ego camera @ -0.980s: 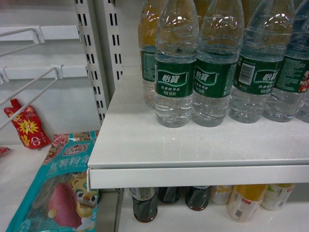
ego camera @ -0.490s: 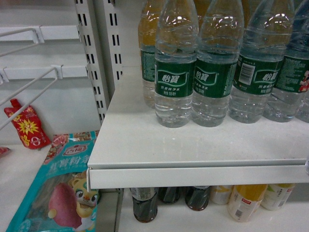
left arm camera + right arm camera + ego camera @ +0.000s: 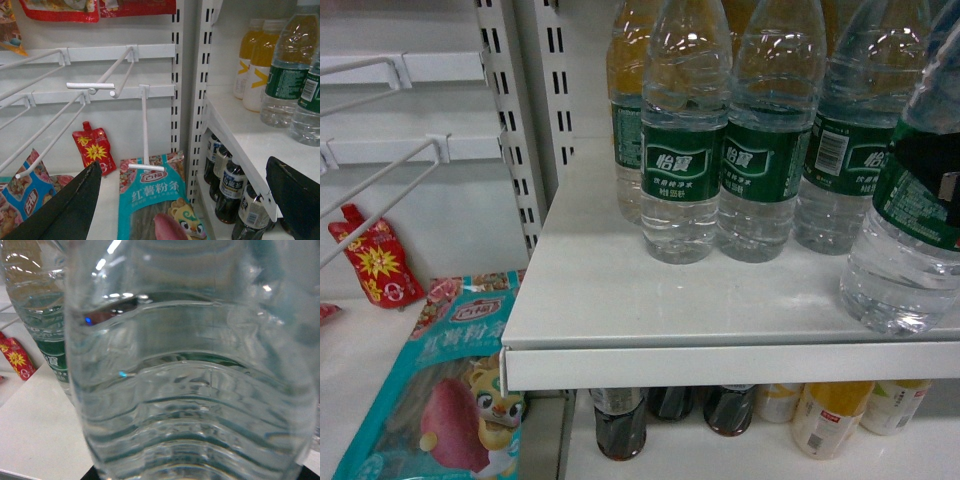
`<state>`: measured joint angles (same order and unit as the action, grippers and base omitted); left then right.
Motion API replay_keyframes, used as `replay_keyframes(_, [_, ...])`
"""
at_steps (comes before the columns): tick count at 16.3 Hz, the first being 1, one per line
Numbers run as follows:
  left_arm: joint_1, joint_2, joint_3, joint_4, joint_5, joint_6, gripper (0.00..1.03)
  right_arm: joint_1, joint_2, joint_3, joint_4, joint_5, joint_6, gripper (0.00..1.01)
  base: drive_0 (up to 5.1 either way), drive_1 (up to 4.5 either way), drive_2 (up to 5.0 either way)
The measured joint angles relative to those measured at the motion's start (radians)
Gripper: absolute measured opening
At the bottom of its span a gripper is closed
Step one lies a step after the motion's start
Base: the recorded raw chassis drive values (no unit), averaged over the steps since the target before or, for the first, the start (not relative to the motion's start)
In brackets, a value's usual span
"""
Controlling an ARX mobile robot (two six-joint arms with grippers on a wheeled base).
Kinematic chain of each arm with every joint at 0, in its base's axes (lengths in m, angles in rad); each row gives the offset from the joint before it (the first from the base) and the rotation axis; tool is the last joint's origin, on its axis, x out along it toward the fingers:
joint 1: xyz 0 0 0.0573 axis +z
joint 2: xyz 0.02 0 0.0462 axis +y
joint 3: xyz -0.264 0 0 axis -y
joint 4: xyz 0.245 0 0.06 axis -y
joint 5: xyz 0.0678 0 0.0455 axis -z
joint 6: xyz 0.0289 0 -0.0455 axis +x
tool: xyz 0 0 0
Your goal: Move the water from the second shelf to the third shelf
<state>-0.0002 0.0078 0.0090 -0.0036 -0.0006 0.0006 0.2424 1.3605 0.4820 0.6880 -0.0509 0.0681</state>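
While the right wrist view is nearly filled by the ribbed clear body of the water bottle (image 3: 190, 390), the head view shows that same bottle (image 3: 910, 210) at the right edge, tilted, its base low over the front part of the white shelf (image 3: 720, 300); contact with the shelf cannot be told. A dark patch sits over its green label in the head view, probably the right gripper, but its fingers are not clearly seen, so whether it pinches the bottle cannot be told.

Left gripper (image 3: 190, 200) spread wide, two dark fingers (image 3: 65, 210) at the bottom corners of the left wrist view, nothing between them, hanging in front of the hook rack.

Row of other water bottles (image 3: 685, 140) upright on the same shelf, green labels with white characters, just beside each other. Yellow juice bottles (image 3: 255, 65) behind them near the back wall. Dark cola bottles (image 3: 620, 420) stand on the shelf below, with pale and orange drink bottles (image 3: 830, 415) to their right.

Left bay: white wire hooks (image 3: 100, 85) on rails, a small red pouch (image 3: 375, 260) leaning against the back panel, a teal snack bag (image 3: 450, 390) with a cartoon animal lying flat beside the perforated upright (image 3: 510, 120).
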Motion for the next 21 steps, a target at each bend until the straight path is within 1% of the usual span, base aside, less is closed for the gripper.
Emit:
replay_keyframes(6, [0.000,0.000,0.000,0.000,0.000,0.000,0.98,-0.001,0.037,0.030,0.002,0.006,0.003,0.41,0.0,0.00,0.0])
replay_keyframes(8, [0.000,0.000,0.000,0.000,0.000,0.000,0.98,-0.002,0.061,0.045,0.009,0.015,0.012,0.41,0.0,0.00,0.0])
replay_keyframes(10, [0.000,0.000,0.000,0.000,0.000,0.000,0.98,-0.002,0.093,0.065,0.022,0.026,0.029,0.41,0.0,0.00,0.0])
replay_keyframes(13, [0.000,0.000,0.000,0.000,0.000,0.000,0.98,0.000,0.129,0.097,0.024,0.034,0.042,0.41,0.0,0.00,0.0])
replay_keyframes(19, [0.000,0.000,0.000,0.000,0.000,0.000,0.98,0.000,0.159,0.136,0.001,0.051,0.039,0.41,0.0,0.00,0.0])
replay_keyframes(21, [0.000,0.000,0.000,0.000,0.000,0.000,0.98,0.000,0.159,0.136,-0.001,0.052,0.030,0.41,0.0,0.00,0.0])
